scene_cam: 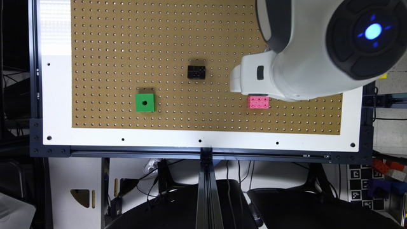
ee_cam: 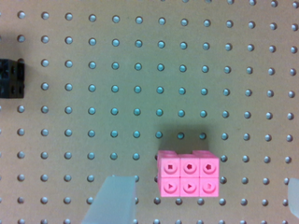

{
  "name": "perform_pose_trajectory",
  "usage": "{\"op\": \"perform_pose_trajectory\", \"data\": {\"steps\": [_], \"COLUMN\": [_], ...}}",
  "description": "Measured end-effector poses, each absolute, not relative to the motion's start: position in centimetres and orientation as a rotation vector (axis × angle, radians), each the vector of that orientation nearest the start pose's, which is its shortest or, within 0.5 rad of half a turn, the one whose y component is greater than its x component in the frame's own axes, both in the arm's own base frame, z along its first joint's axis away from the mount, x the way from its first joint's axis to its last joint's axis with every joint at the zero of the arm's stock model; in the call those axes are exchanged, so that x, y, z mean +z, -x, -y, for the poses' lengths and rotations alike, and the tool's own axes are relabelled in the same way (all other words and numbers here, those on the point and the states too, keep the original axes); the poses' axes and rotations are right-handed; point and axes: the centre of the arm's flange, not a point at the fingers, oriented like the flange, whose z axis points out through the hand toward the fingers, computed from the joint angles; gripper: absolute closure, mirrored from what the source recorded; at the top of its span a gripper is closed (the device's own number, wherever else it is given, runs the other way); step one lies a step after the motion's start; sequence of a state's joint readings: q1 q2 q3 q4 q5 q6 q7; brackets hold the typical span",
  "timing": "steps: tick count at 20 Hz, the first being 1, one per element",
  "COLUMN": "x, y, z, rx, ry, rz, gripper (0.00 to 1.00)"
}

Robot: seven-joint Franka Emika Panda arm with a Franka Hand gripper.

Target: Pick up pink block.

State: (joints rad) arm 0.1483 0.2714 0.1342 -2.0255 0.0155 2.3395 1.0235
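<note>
The pink block (scene_cam: 258,102) lies flat on the brown pegboard (scene_cam: 178,38), toward the exterior view's right, its far edge tucked under the white arm. In the wrist view the pink block (ee_cam: 189,173) shows six round marks on its face. It sits between my two pale fingers, closer to the wider finger (ee_cam: 112,201), with board showing on both sides. My gripper (ee_cam: 205,183) is open and holds nothing. In the exterior view the gripper (scene_cam: 249,76) hangs just above the block.
A black brick (scene_cam: 196,72) lies near the board's middle and shows as a black brick (ee_cam: 10,78) at the wrist view's edge. A green one-holed cube (scene_cam: 145,102) sits toward the exterior view's left. A white frame (scene_cam: 203,140) borders the board.
</note>
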Motion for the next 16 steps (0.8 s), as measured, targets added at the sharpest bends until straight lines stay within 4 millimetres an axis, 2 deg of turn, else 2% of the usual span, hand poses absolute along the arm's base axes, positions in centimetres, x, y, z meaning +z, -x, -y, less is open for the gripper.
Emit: {"op": "perform_pose_trajectory", "data": {"steps": [3, 8, 16], "x": [31.0, 28.3, 28.6], "y": [-57.6, -58.0, -58.6], "z": [-16.5, -16.6, -16.7], "rx": [0.002, 0.005, -0.014], "ry": [2.862, 2.857, 2.846], "rz": [-1.139, -1.14, -1.138], "gripper": [0.0, 0.0, 0.0]}}
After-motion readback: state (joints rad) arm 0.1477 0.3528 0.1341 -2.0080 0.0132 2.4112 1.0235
